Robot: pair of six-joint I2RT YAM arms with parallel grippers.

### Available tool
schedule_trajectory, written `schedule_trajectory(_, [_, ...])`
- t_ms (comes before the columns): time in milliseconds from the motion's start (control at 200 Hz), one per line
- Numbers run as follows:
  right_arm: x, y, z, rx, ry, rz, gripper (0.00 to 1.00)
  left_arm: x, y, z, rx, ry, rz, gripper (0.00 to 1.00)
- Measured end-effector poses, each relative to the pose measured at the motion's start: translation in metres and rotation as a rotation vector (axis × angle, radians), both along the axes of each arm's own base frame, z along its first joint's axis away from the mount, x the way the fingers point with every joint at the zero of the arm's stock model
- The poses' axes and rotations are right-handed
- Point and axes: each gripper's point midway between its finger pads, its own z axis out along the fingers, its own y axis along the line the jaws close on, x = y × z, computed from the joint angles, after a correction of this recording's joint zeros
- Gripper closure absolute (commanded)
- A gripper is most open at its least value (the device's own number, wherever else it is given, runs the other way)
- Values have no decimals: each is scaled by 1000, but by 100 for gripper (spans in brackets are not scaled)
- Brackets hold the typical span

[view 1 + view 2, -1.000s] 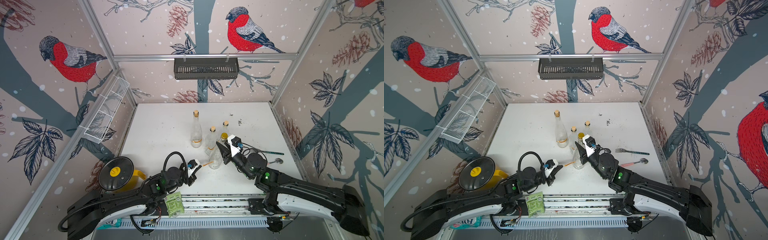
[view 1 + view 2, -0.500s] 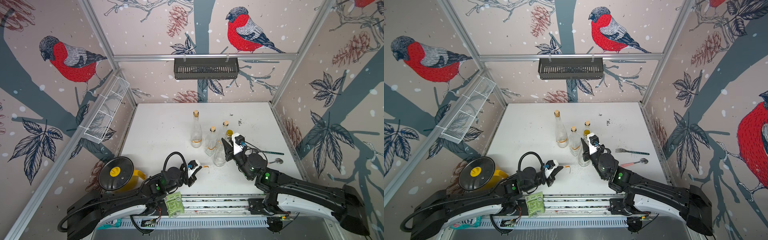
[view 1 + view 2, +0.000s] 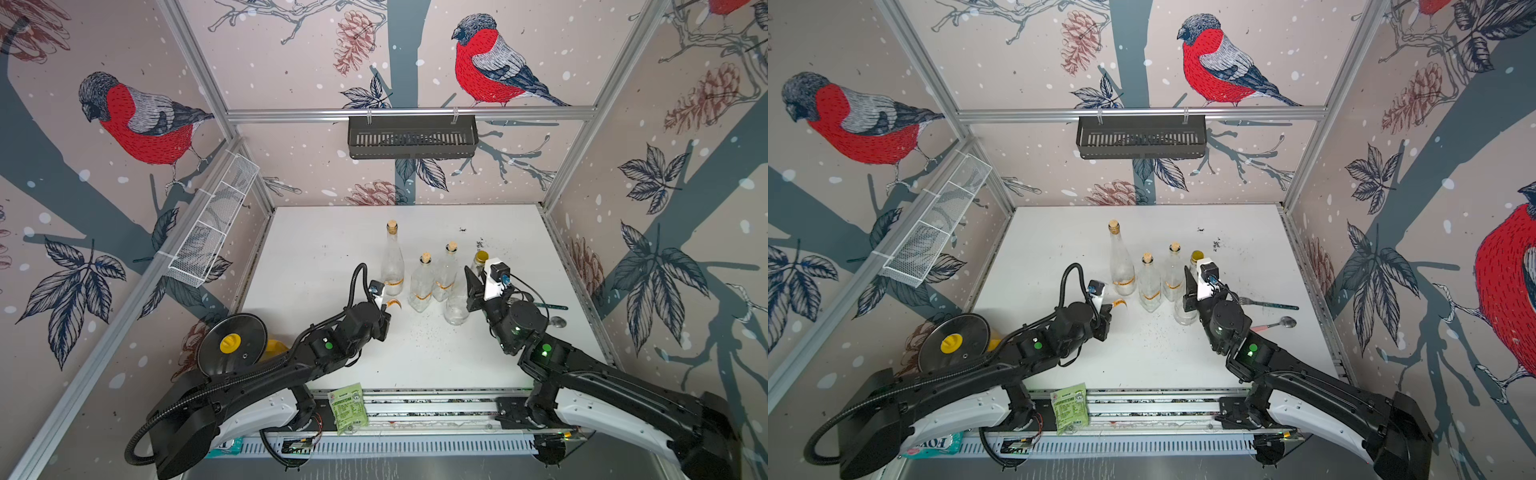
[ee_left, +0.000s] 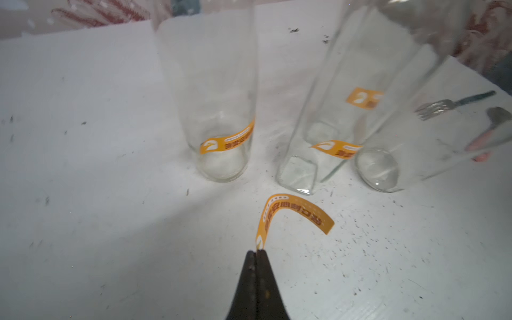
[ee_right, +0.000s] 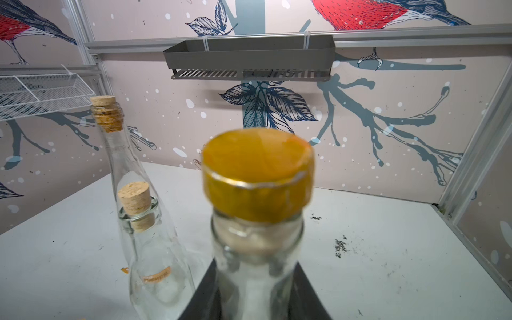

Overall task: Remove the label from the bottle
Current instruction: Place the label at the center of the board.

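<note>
My left gripper (image 4: 256, 252) is shut on one end of a curled orange label (image 4: 291, 216), held free above the table and apart from every bottle. In both top views the label (image 3: 394, 303) (image 3: 1120, 303) sticks out of the left gripper (image 3: 384, 306) (image 3: 1106, 309). My right gripper (image 5: 255, 291) is shut on the neck of a clear bottle (image 5: 257, 249) with a yellow cap (image 5: 257, 174). That bottle (image 3: 456, 307) (image 3: 1185, 311) shows no label and leans towards the right gripper (image 3: 473, 286) (image 3: 1192, 291).
Three corked glass bottles (image 3: 392, 266) (image 3: 422, 286) (image 3: 446, 274) with orange labels stand just left of the held one. A fork (image 3: 548, 306) and spoon (image 3: 557, 321) lie to the right. A pot lid (image 3: 230, 345) sits front left, a green packet (image 3: 347, 405) at the front edge.
The label has come off the bottle. My right gripper has carried the bottle to the right, away from the left gripper, which has moved towards the back with the label.
</note>
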Motion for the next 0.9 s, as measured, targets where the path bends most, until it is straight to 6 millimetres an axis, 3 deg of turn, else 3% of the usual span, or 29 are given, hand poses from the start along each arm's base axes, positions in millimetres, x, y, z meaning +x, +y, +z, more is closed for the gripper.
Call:
schedule_trajectory(230, [21,-27,-4,-31,0,-74,100,33,76,-26,-102,183,341,100])
schedule_trajectory(440, [54,-69,-3,-25,-16,-179,100,55,115,-54,-122,322,490,100])
schedule_trajectory(585, [77,-93,-2,-16,-33,-224,100,81,124,-62,-131,397,545,100])
schedule_trajectory(685, [90,-107,1,-10,-50,-243,100,96,118,-69,-120,449,545,100])
schedule_trajectory(900, [118,-128,20,9,-110,-269,100,119,126,-96,-76,551,594,100])
